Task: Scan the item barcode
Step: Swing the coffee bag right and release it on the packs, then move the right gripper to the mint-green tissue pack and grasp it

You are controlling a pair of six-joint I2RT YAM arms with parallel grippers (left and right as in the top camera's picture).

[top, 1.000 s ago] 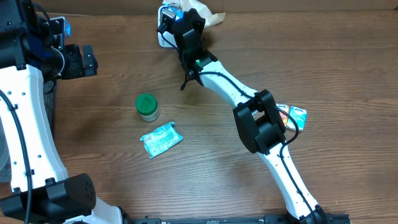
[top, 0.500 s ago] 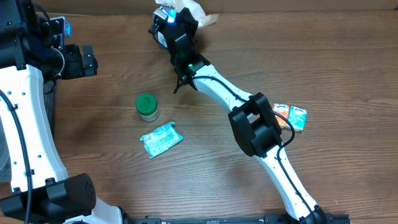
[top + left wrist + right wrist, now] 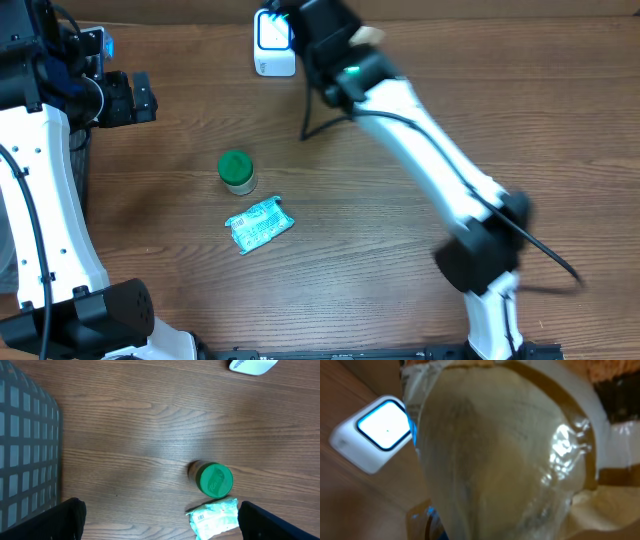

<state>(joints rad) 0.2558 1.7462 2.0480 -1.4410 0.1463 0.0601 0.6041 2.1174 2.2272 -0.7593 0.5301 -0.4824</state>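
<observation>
So, right hand (image 3: pixel 322 30): was closed on a tan plastic packet (image 3: pixel 495 460)
Packet: sat at the far edge of the bench (image 3: pixel 400 260), just beside the white scanner (image 3: pixel 273 40), whose window was lit
Left hand (image 3: pixel 140 97): stood wide open, well apart from the green-lidded jar (image 3: pixel 236 170)

At 12 o'clock the right tool (image 3: pixel 305 22) holds a tan bag (image 3: pixel 366 36) just beside the lit scanner (image 3: pixel 272 42).

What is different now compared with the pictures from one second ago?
The right end effector, shut on a pale clear-wrapped packet, shifted right off the white scanner box, uncovering its blue-lit window; the arm's elbow swung far right. The green-lidded jar, teal packet and open left end effector stayed put.
</observation>
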